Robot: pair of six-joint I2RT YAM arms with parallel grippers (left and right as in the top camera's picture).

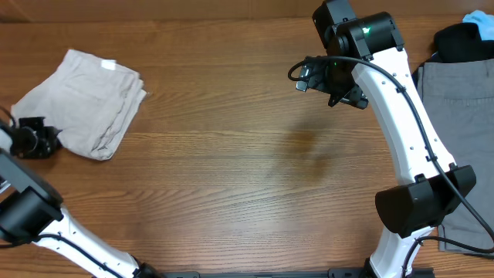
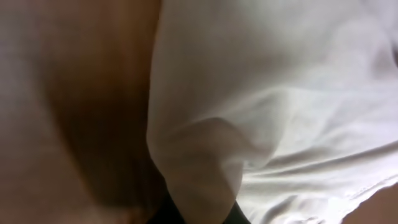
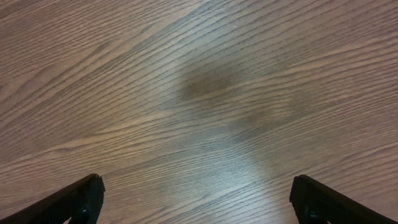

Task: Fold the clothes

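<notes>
Shorts of pale beige cotton [image 1: 81, 104] lie in a bunched, folded-over heap on the brown wood table [image 1: 231, 170], at abt 10 o'clock in the top view. The edges don't line up, and layers show along the heap's 3 o'clock side. A small white patch shows near the top of the heap.

Left gripper [image 1: 35, 140] sits at the 8 o'clock corner of the shorts, touching the cloth edge. Its wrist cam is v. close and blurry: cream cloth fills most of the pic, w/ brown table at 9 o'clock. A fold of cloth runs down btw two dark finger bits [image 2: 166, 216] at 6 o'clock. Can't tell if the fingers squeeze the fold or just sit by it.

Right gripper [image 1: 333, 77] is well apart from the shorts, at abt 1 o'clock of the table, over bare wood. Its jaws are wide apart w/ nothing btw them. The two black fingers [image 3: 74, 202] poke in at 7 and 5 o'clock of its wrist pic. Only wood grain and a dim shadow show below them.

Other stuff lies at the right edge of the top view. A flat grey cloth [image 1: 455, 131] is at 3 o'clock. A black cloth [image 1: 463, 42] is right next to it at 2 o'clock. A bit of a light blue thing [image 1: 482, 15] sits in the corner by the black one.
</notes>
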